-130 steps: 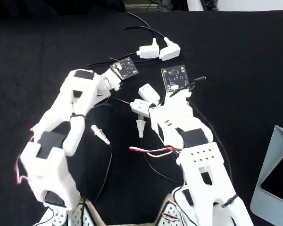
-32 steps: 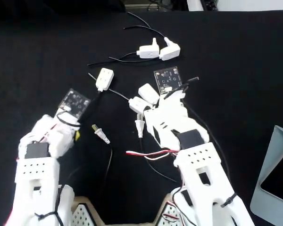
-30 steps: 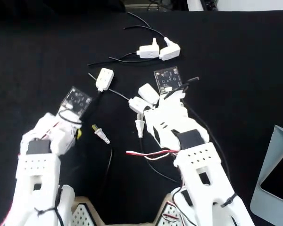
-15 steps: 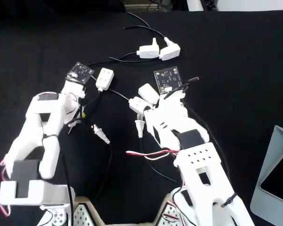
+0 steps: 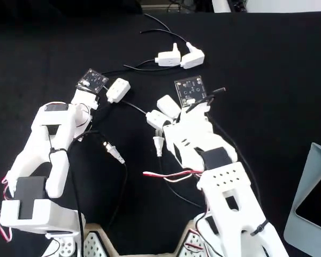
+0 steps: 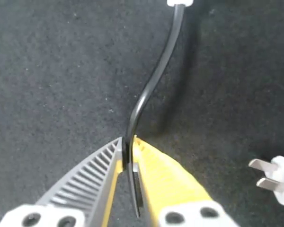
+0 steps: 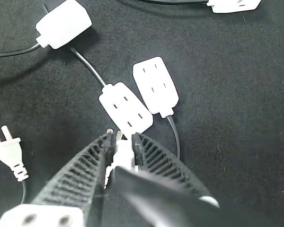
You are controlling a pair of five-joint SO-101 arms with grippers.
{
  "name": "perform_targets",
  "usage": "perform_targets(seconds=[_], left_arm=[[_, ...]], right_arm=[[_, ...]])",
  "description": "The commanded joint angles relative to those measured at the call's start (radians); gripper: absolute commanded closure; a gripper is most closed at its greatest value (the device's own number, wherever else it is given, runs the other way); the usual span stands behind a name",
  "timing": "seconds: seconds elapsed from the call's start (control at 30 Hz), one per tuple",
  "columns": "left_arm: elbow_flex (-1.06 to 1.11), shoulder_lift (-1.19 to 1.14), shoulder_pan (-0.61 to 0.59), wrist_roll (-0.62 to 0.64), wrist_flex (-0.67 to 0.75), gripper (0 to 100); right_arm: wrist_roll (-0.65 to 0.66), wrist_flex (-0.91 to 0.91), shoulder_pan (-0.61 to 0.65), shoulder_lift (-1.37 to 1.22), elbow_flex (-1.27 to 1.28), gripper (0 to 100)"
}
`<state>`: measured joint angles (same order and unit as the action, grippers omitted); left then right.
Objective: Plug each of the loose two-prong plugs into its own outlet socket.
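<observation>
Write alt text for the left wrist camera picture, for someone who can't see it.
A gripper with one grey and one yellow finger pinches a thin black cable over a black table cover. A white two-prong plug lies loose nearby, untouched.

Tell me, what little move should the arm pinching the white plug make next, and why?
Probably the right tool should ease its plug a little forward over the nearest socket and line the prongs up with a pair of slots. The plug is clamped in the tool, a prong tip shows just short of that socket, and its slots are all empty.
</observation>
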<state>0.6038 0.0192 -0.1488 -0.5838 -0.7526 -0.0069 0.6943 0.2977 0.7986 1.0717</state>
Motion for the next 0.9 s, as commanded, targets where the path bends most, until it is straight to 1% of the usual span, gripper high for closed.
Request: perform_targets(seconds=[0.0,0.13,0.3,0.4,0.5,0.6,0.67,0.87], left_arm=[[-0.050,0.015,0.005,0.008,-0.025,97],[-0.067,0.032,0.007,0.008,-0.141,97],[-0.068,0.110,-0.022,0.003,-0.255,97],[-0.067,0.173,-0.033,-0.040,-0.330,97],[-0.065,0.227,-0.038,-0.080,-0.434,97],[-0.067,0.261,-0.067,-0.133,-0.523,97],[-0.065,0.273,-0.110,-0.175,-0.546,97],[-0.065,0.273,-0.288,-0.330,-0.543,97]], right_arm=[[0.009,-0.012,0.017,0.024,-0.002,98.7],[0.009,-0.012,0.017,0.024,-0.002,98.7],[0.009,-0.012,0.017,0.024,-0.002,98.7],[0.009,-0.012,0.017,0.024,-0.002,98.7],[0.009,-0.012,0.017,0.024,-0.002,98.7],[0.009,-0.012,0.017,0.024,-0.002,98.7],[0.009,-0.012,0.017,0.024,-0.002,98.7],[0.009,-0.012,0.017,0.024,-0.002,98.7]])
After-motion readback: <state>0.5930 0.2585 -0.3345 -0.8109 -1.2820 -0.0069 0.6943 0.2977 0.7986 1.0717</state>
